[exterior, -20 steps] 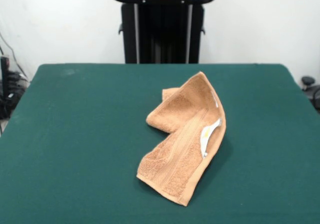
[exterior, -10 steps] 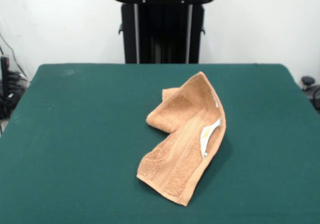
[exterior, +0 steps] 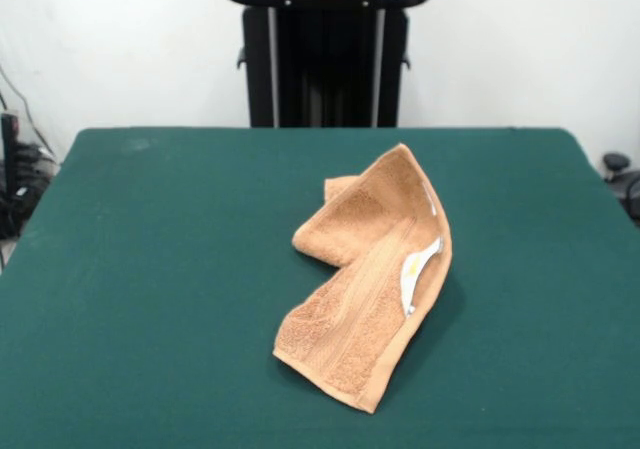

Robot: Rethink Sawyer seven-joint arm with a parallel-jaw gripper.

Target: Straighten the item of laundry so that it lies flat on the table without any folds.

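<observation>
Nothing has moved since the earlier frames: the towel [exterior: 370,274] lies in the same crumpled pose and my arm stays drawn back out of sight.

From the front view, the one view I have, the towel sits on the green table [exterior: 150,269], a little toward the picture's right of centre and nearer the camera than the pedestal [exterior: 325,59]. It is folded over itself. One long flap runs from the far peak down to the near corner, and a second layer pokes out to the picture's left beneath it. A woven band runs lengthwise along the top flap, and the white care label [exterior: 415,269] shows close to the right-hand folded edge, which stands slightly humped off the cloth.

I judge it light, soft and limp, a terry piece that will drape and drag instead of holding shape, and the felt-like surface may grip it somewhat. It is not fragile. The best hold looks like a free corner or the hem of the upper flap, perhaps the near corner at the bottom, pinching only the top layer so that I can peel it open.

My pincer does not show anywhere in this view, so I cannot say whether it is apart or together. It holds nothing of the towel and touches nothing visible.
</observation>
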